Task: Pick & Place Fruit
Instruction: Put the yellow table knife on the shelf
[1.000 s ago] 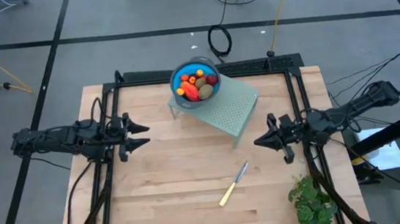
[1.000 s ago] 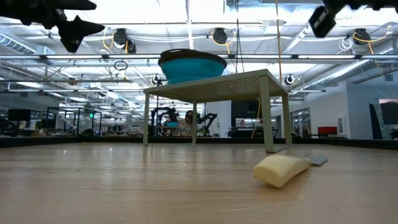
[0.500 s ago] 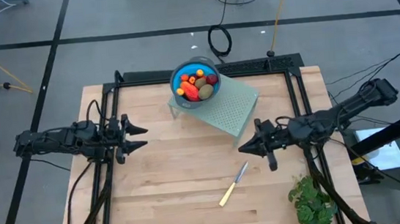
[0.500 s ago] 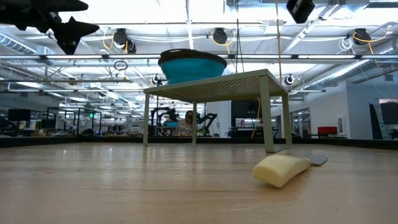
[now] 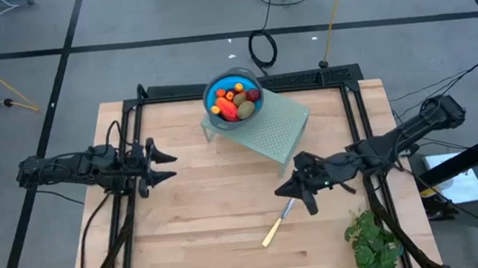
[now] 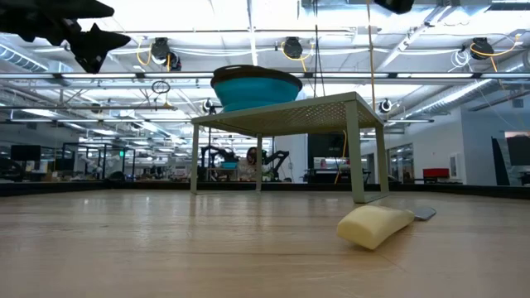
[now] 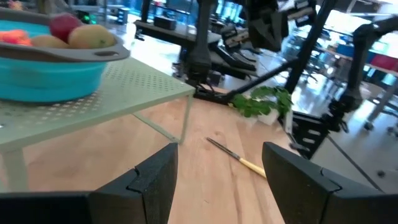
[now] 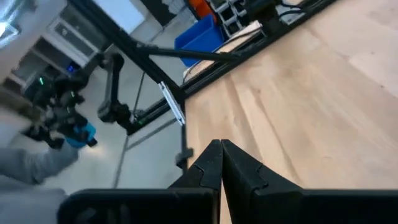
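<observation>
The fruit (image 5: 234,100) lies heaped in a blue bowl (image 5: 214,91) on a pale green perforated stand (image 5: 276,132) at the table's far middle. In the left wrist view the fruit (image 7: 73,34) shows above the bowl's rim. My left gripper (image 5: 168,162) hovers open over the table's left part, pointing right toward the stand; its fingers (image 7: 152,177) frame the left wrist view. My right gripper (image 5: 285,191) hangs shut (image 8: 221,144) above the wood, over the blade end of a pale-handled knife (image 5: 279,219). In the low view it sits at the top edge, well above the table.
The knife (image 6: 374,225) lies flat on the near middle of the table, its handle toward the near edge. A leafy green bunch (image 5: 372,241) sits at the near right corner. Dark frame rails (image 5: 353,114) run along the table's sides. Bare wood (image 5: 202,208) lies between the arms.
My right gripper has travelled toward the table's left and near edge, from beside the stand's right corner to above the knife's blade, staying shut. The left arm, the fruit, the bowl and the knife have kept their places.
</observation>
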`<state>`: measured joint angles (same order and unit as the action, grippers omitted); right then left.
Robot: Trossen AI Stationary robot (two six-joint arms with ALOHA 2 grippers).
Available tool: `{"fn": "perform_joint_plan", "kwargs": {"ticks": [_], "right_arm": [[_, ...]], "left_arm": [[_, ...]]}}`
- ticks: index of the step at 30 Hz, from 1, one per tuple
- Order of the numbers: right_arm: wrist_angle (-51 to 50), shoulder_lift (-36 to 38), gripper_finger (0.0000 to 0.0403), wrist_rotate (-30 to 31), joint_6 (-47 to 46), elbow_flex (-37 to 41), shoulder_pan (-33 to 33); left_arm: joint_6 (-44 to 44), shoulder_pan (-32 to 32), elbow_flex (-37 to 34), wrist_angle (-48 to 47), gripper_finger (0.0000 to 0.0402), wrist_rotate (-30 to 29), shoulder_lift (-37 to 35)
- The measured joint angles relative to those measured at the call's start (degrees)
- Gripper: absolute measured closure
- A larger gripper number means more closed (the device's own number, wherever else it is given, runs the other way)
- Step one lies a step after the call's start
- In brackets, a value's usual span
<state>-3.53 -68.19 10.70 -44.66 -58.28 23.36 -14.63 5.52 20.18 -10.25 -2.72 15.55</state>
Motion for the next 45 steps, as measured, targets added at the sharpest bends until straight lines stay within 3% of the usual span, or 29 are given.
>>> {"fn": "perform_joint_plan", "kwargs": {"ticks": [12,15,28,33,39,45], "right_arm": [[-6.49,-10.37,0.0403,6.72,-14.23,-13.41,3.21],[-6.7,-12.82,0.0403,9.19,-19.44,-14.86,4.51],[-7.01,-20.96,0.0403,8.54,-46.86,-17.05,6.42],[-9.49,-21.0,0.0403,4.1,-56.86,-17.05,6.4],[-14.86,-21.0,0.0403,-5.77,-70.4,-17.05,6.4],[-16.98,-21.0,0.0403,-7.87,-80.9,-17.05,6.4]], "left_arm": [[4.81,0.02,0.0,-2.49,0.0167,4.33,-7.04],[4.53,0.04,0.0,-3.6,0.0167,4.36,-9.92],[6.4,0.03,0.0,-9.85,0.0167,8.8,-14.58],[6.53,0.02,0.0,-9.81,0.0167,8.84,-14.58],[6.38,0.02,0.0,-9.81,0.0167,8.83,-14.58],[6.35,0.04,0.0,-9.81,0.0167,8.83,-14.58]]}}
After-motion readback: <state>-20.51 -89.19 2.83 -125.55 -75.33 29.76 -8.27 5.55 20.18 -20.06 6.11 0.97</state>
